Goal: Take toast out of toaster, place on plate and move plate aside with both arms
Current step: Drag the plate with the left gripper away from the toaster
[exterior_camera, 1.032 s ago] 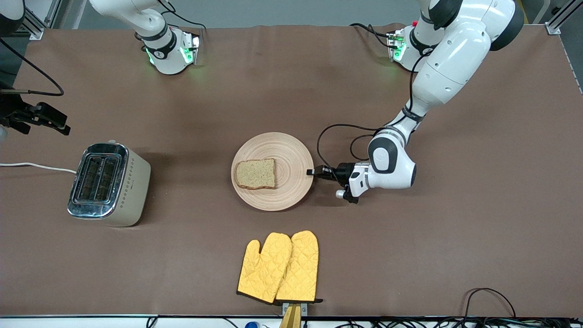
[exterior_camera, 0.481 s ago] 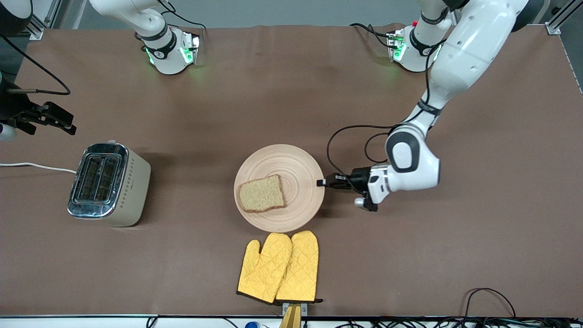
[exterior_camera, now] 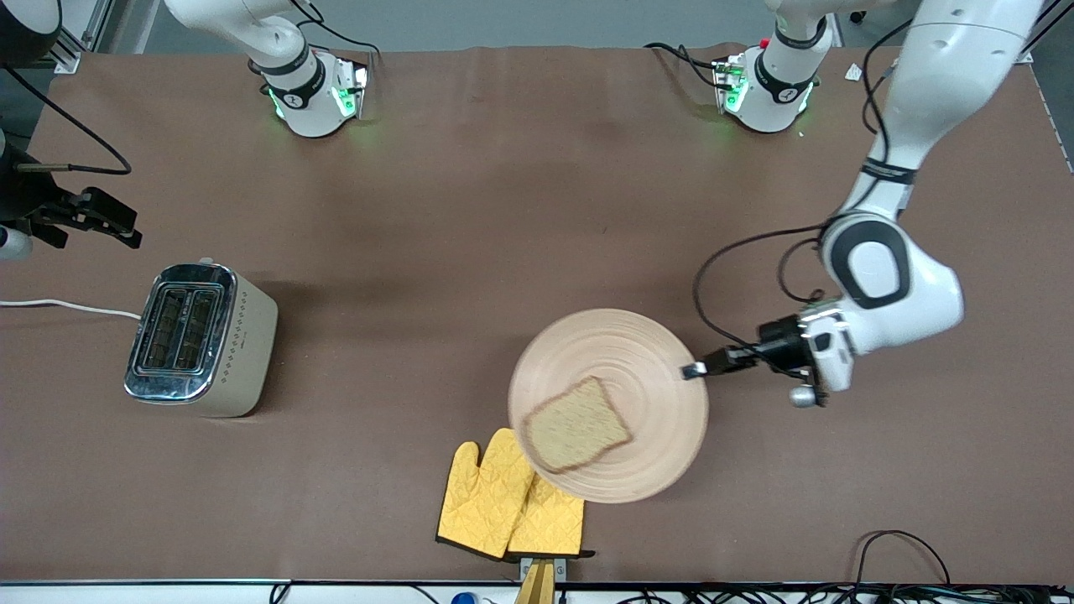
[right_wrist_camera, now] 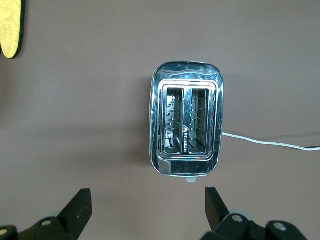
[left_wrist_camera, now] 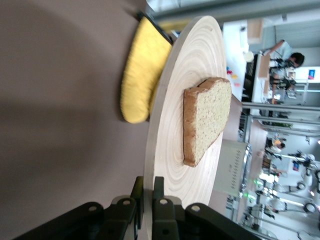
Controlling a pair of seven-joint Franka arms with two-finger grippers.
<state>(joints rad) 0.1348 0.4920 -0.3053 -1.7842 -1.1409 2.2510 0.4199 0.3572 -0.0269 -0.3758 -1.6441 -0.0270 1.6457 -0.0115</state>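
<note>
My left arm (exterior_camera: pixel 914 101) reaches down from its base, elbow bent, wrist turned level, and its end effector (exterior_camera: pixel 695 369) is clamped on the plate's (exterior_camera: pixel 663 377) rim, fingers (left_wrist_camera: pixel 159 202) pinching it from both faces. My right end effector (right_wrist_camera: pixel 145 207) waits aloft, fingers spread wide, over the table's right-arm end.

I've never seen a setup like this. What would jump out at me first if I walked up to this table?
Probably the round wooden plate with a slice of toast on it, gripped at its rim by the left gripper and overlapping the yellow oven mitts at the table edge nearest the front camera. Next, the shiny toaster toward the right arm's end, with the right gripper open above it.
</note>
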